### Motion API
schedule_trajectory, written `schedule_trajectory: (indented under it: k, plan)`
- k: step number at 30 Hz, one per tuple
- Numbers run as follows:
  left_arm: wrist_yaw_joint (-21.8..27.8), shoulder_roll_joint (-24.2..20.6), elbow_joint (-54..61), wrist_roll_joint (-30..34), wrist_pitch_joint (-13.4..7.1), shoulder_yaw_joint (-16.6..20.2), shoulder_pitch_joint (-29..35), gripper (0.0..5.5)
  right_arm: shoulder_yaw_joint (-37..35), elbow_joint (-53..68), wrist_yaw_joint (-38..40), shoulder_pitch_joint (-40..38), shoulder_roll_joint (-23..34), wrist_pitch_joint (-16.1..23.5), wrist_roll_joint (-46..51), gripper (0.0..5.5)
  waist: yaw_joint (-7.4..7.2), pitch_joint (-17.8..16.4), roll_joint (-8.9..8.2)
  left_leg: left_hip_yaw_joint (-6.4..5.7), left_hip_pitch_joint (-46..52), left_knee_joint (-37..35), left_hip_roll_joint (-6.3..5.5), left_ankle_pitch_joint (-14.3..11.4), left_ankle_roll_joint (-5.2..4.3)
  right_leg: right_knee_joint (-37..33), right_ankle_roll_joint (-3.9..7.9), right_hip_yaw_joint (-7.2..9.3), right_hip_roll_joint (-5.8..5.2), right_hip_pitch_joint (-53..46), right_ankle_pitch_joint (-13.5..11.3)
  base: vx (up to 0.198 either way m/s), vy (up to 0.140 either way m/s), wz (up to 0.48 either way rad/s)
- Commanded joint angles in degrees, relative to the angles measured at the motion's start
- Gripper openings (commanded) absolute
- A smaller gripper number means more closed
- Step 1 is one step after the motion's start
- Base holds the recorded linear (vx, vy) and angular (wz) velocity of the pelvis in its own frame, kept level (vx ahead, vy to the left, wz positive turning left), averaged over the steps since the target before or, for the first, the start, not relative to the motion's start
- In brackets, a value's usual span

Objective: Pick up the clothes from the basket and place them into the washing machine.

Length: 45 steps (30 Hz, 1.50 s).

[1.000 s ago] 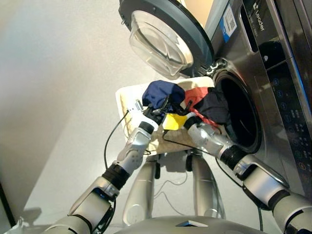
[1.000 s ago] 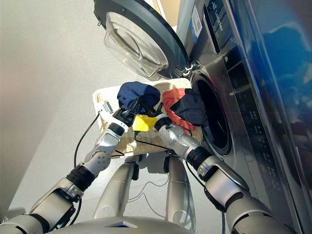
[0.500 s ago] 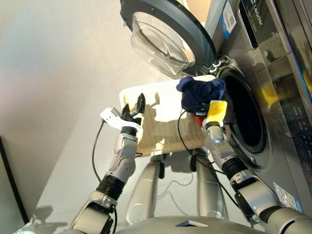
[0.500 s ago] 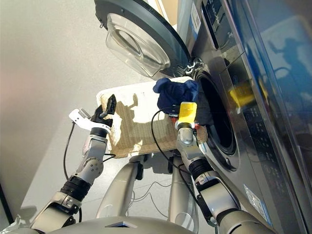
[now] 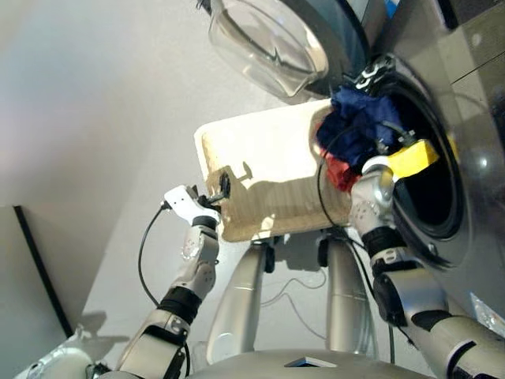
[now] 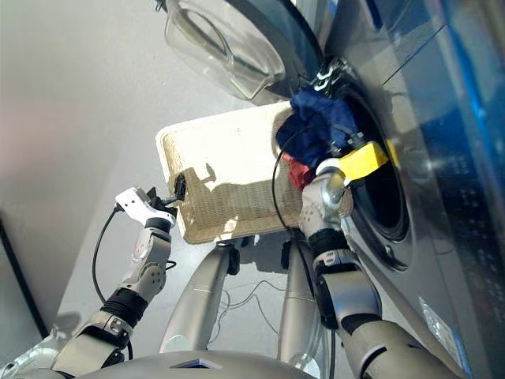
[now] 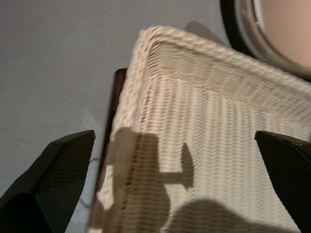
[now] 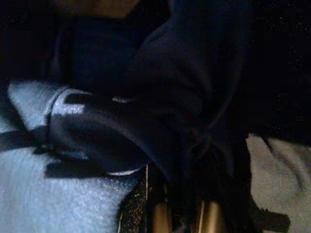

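The cream woven basket (image 5: pixel 264 170) shows bare weave across its floor. At its right end, against the drum mouth of the dark grey washing machine (image 5: pixel 473 95), hangs a bundle of clothes. Navy cloth (image 5: pixel 359 122) is on top and coral red cloth (image 5: pixel 339 171) below. My right gripper (image 5: pixel 379 146) is shut on this bundle, and dark cloth (image 8: pixel 184 97) fills the right wrist view and hides the fingers. I cannot pick out the black garment against the dark drum. My left gripper (image 5: pixel 219 189) is open at the basket's near left corner (image 7: pixel 160 53), holding nothing.
The round glass door (image 5: pixel 268 39) stands swung open above the basket's far side. The basket sits over grey floor. Black cables (image 5: pixel 150 237) trail from both wrists.
My right arm carried the bundle from over the basket's right end up to the drum mouth. The left gripper dropped back to the basket's near left corner. The camera also tilted.
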State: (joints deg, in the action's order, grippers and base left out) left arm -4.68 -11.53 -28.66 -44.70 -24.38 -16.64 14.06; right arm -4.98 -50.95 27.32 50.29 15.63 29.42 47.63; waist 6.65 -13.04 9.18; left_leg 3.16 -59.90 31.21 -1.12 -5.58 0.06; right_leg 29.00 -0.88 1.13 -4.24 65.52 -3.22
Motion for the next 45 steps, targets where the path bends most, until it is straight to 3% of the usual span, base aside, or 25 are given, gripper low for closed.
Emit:
schedule_trajectory:
  k: [1, 6, 10, 12, 13, 14, 17, 25, 29, 30, 36, 45]
  plan:
    - [0.3, -4.1, -0.3, 2.8, -1.1, 1.4, -1.3, 5.50, -0.7, 4.1, 3.3, 6.6, 11.4, 6.6, -1.3, 0.00, -0.67, 0.0, 1.73, 0.55, -4.1, 4.4, -1.05, -2.3, 2.53, 0.8, 2.56, -0.67, 1.60, 0.4, 2.1, 0.000, 0.000, 0.000]
    - [-0.7, -4.1, -4.0, 4.0, -1.1, 2.0, -0.6, 5.50, -3.8, 7.0, 11.3, 8.5, 21.4, 9.9, -7.7, 0.00, -1.34, 0.1, 1.50, 0.94, -5.0, 5.9, -0.54, -3.1, 2.57, 2.4, 2.86, -1.19, 1.93, 2.0, 2.5, 0.000, 0.000, 0.000]
    - [-1.1, -3.7, -5.1, 4.1, -1.4, 2.7, -0.5, 5.50, -8.1, 6.0, 14.4, 4.7, 21.5, 10.8, -8.8, 0.00, -2.38, 0.6, 0.99, 0.93, -4.0, 4.5, -0.70, -3.0, 2.63, 1.6, 2.92, -1.19, 2.00, 1.3, 2.5, 0.000, 0.000, 0.000]
    - [-1.2, -3.6, -6.2, 4.2, -1.4, 3.3, 0.0, 5.50, -7.0, 3.7, 11.2, 1.8, 20.4, 8.5, -8.3, 0.00, -2.81, 0.9, 0.31, 1.00, -3.5, 3.8, -0.59, -2.9, 2.54, 1.0, 2.87, -1.16, 2.06, 0.8, 2.1, 0.000, 0.000, 0.000]
    - [-1.1, -3.3, -6.8, 4.0, -1.4, 3.5, 0.2, 5.50, -5.8, 1.9, 8.2, 0.7, 19.4, 7.1, -6.3, 4.14, -3.01, 1.0, -0.01, 1.14, -3.2, 3.3, -0.44, -2.9, 2.48, 0.4, 2.86, -1.13, 2.05, 0.5, 1.9, 0.000, 0.000, 0.000]
    - [-0.9, -3.4, -7.3, 3.8, -1.3, 3.8, 0.7, 5.50, -3.3, -1.7, 4.5, -0.3, 19.3, 4.0, -5.3, 5.50, -3.14, 1.1, -0.51, 1.18, -3.0, 2.8, -0.35, -2.8, 2.36, -0.1, 2.83, -1.04, 2.05, 0.2, 1.5, 0.000, 0.000, 0.000]
    - [0.3, -3.3, -8.6, 3.3, -1.0, 4.1, 1.4, 5.50, 4.3, -7.7, -5.5, -1.4, 18.0, -1.6, -3.4, 5.50, -3.49, 1.0, -1.41, 1.36, -2.5, 1.6, -0.06, -2.1, 2.04, -1.9, 2.66, -0.67, 1.90, -0.7, 0.6, 0.000, 0.000, 0.000]
    - [2.5, -3.3, -10.6, 3.9, 0.1, 5.4, 1.4, 5.50, 18.1, 0.1, -17.4, -8.0, 11.4, -6.5, -9.4, 5.50, -4.10, 1.2, -2.91, 1.26, -1.4, -0.8, -0.07, -0.3, 1.59, -4.5, 2.55, 0.36, 1.64, -2.7, -0.5, 0.000, 0.000, 0.000]
    - [3.0, -3.4, -11.0, 4.5, 0.2, 5.8, 1.2, 5.50, 22.2, 2.4, -19.3, -8.8, 11.4, -7.9, -14.1, 5.50, -3.94, 1.2, -3.43, 1.08, -1.0, -1.7, -0.25, 0.4, 1.50, -5.5, 2.68, 0.87, 1.29, -3.5, -0.9, 0.000, 0.000, 0.000]
    - [3.6, -3.6, -11.3, 5.0, 0.5, 5.7, 1.2, 5.50, 26.9, 4.5, -20.7, -8.6, 12.3, -9.3, -20.4, 5.50, -3.79, 1.1, -3.89, 0.82, -0.8, -2.4, -0.35, 0.8, 1.49, -6.1, 2.75, 1.17, 1.14, -4.0, -1.1, 0.000, 0.000, 0.000]
    - [3.8, -3.5, -11.5, 5.9, 1.1, 5.9, 1.7, 5.50, 36.0, 4.6, -21.4, -6.4, 12.0, -13.6, -36.3, 5.50, -3.18, 0.8, -4.92, -0.07, -0.7, -3.0, -0.60, 1.5, 1.44, -6.5, 2.74, 1.93, 1.11, -4.6, -1.0, -0.001, -0.008, 0.025]
    - [1.7, -2.9, -12.4, 6.3, 1.3, 4.5, 6.3, 5.50, 35.3, -13.5, -17.9, 0.5, 7.5, -16.6, -39.8, 5.50, -1.20, -1.3, -4.04, -1.79, -4.1, -0.6, -1.03, 1.2, 1.72, -2.9, 2.28, 2.98, 0.75, -2.0, 1.0, 0.000, 0.000, 0.000]
